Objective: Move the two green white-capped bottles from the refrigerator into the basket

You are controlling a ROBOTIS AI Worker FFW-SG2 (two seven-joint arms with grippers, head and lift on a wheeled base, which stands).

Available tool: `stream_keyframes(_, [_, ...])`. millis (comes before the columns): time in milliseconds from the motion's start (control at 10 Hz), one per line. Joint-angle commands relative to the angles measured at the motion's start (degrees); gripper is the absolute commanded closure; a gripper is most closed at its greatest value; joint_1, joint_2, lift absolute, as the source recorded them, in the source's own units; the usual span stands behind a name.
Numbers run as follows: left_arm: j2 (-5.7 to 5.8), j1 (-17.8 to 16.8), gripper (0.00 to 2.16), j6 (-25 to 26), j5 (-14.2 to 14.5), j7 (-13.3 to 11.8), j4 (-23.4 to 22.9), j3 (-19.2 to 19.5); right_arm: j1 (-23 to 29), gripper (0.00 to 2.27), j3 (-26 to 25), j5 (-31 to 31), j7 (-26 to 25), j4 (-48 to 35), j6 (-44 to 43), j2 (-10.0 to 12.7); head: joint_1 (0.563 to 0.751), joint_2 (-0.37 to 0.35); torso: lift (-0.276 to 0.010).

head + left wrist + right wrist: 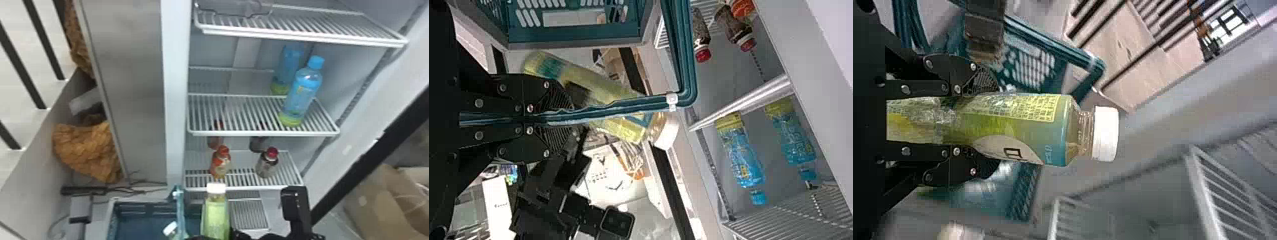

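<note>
The refrigerator's middle wire shelf (236, 113) bears a tall blue bottle (303, 92) near its right end, and the shelf below (242, 187) bears an orange-capped bottle (220, 162) and, to its right, a red-capped bottle (267, 163). In front of these shelves, low in the head view, is the blue-green basket (143, 207). Its raised handle (180, 210) stands in the way, between the held green bottle (217, 213) and the white cap of the other green bottle (170, 228), which lies over the basket's inside in that view, cut off by the bottom edge. The right gripper (238, 234) pinches the held bottle, its fingers (980, 82) parted by the bottle's width and pressed on both sides of the body. The left gripper (554, 120) is closed tight on the handle's bar. The left wrist view has the held bottle slanting behind that bar, white cap past it, with the right arm (546, 195) farther off. The right wrist view brings out the bottle's printed label (1018, 107) and its cap standing well beyond the fingertips.
</note>
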Motion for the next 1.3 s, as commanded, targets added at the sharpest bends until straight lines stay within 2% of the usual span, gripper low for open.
stream_keyframes(0, [0.09, -0.10, 1.20, 0.01, -0.06, 0.00, 0.00, 0.01, -1.55, 0.89, 1.47, -0.81, 0.26, 2.63, 0.91, -0.59, 0.695, -0.130, -0.004])
stream_keyframes(400, [0.18, -0.10, 1.20, 0.15, -0.29, 0.00, 0.00, -0.11, -3.95, 0.88, 2.84, -2.98, 0.61, 7.69, 1.75, -0.85, 0.695, -0.084, -0.004])
stream_keyframes(700, [0.18, 0.04, 1.20, 0.15, -0.29, 0.09, 0.00, 0.01, -3.95, 0.15, 2.95, -2.64, 0.61, 7.27, 1.75, -0.85, 0.695, -0.076, -0.004])
stream_keyframes(800, [0.18, 0.04, 1.20, 0.15, -0.29, 0.09, 0.00, 0.01, -3.95, 0.06, 2.95, -2.52, 0.70, 7.27, 1.61, -0.85, 0.695, -0.076, -0.004])
stream_keyframes(1200, [0.18, 0.04, 1.20, 0.15, -0.29, 0.00, 0.00, 0.12, -3.24, 0.08, 2.84, -1.49, 0.87, 5.72, -0.07, -0.77, 0.695, -0.073, -0.004])
